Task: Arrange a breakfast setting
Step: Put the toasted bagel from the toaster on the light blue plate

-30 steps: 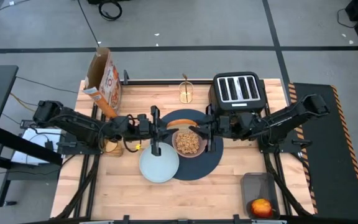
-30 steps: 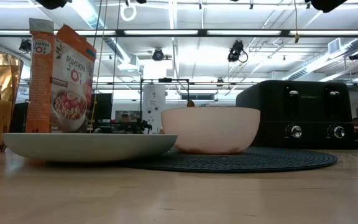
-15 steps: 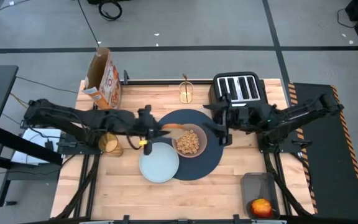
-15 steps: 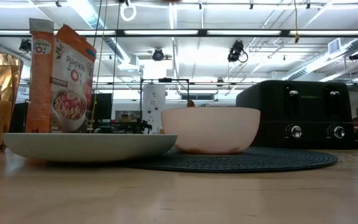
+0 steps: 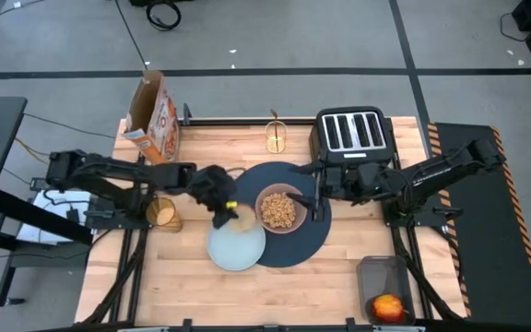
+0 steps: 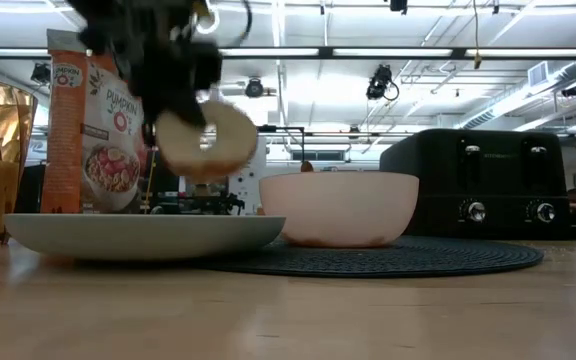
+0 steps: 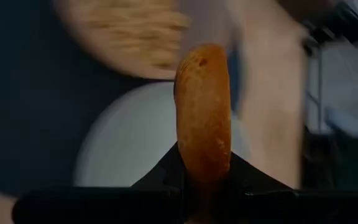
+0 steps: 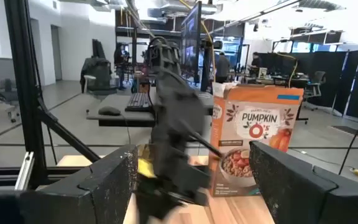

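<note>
My left gripper point(image 5: 229, 210) is shut on the round toasted bread point(image 6: 208, 140) and holds it above the pale-blue plate point(image 5: 236, 247). The plate lies partly over the near left edge of the dark-blue placemat point(image 5: 298, 247). On the placemat stands the tan bowl point(image 5: 279, 209), filled with cereal. My right gripper point(image 5: 317, 199) stands open just right of the bowl, holding nothing. The amber cup point(image 5: 277, 138) stands at the far edge. The red apple point(image 5: 387, 307) lies in a dark tray at the near right. My left gripper pinches the bread between its two fingers, one on each flat face, at the part of the rim nearest the wrist point(image 7: 202, 171). The fingers slant down from above and from the table's left. The bread hangs tilted below them, clear of the plate point(image 6: 143, 235).
The black toaster point(image 5: 353, 134) stands at the far right, close behind my right arm. The orange cereal box point(image 5: 151, 118) stands at the far left corner. A round tan thing point(image 5: 164, 213) sits under my left arm. Bare wood lies along the near edge.
My right gripper has opened and let go of the bread. My left gripper has carried the bread from over the placemat's far side toward the near edge and down, over the plate, turning as it went.
</note>
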Tool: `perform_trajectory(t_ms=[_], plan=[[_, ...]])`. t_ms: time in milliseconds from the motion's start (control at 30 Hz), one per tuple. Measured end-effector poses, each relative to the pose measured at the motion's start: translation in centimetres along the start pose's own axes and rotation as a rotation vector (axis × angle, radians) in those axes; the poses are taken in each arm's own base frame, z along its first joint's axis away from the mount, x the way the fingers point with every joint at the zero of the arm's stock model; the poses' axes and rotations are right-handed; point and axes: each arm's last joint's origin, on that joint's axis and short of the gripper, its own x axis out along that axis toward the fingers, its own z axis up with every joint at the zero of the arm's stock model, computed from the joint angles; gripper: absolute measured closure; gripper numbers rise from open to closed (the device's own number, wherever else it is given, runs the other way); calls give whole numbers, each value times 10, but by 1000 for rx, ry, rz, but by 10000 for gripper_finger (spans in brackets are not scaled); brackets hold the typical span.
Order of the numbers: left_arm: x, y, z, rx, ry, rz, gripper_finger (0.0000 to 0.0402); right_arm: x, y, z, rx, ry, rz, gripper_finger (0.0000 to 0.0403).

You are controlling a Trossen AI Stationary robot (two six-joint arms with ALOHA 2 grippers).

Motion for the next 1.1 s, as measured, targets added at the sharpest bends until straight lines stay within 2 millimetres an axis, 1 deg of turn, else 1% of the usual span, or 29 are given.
perform_trajectory(t_ms=[67,200,267,400,567,767,933,1100], plan=[[3,14,-9,-38,39,-3,352,0,1,0,2,1,0,92],[13,23,-22,-86,61,-110,352,-2,1,2,6,-2,-8,92],[18,28,-28,-110,70,-131,352,-2,1,2,7,-6,-7,91],[23,29,-33,-108,93,-148,352,-2,1,3,9,-10,-25,91],[36,30,-35,-102,109,-150,351,-2,0,2,8,-4,-37,90],[50,33,-43,-116,172,-138,351,-2,0,2,7,2,-40,89],[52,33,-44,-117,179,-132,346,-2,0,1,3,12,-39,89],[52,35,-44,-162,180,-112,319,-2,0,-1,2,23,-38,89]])
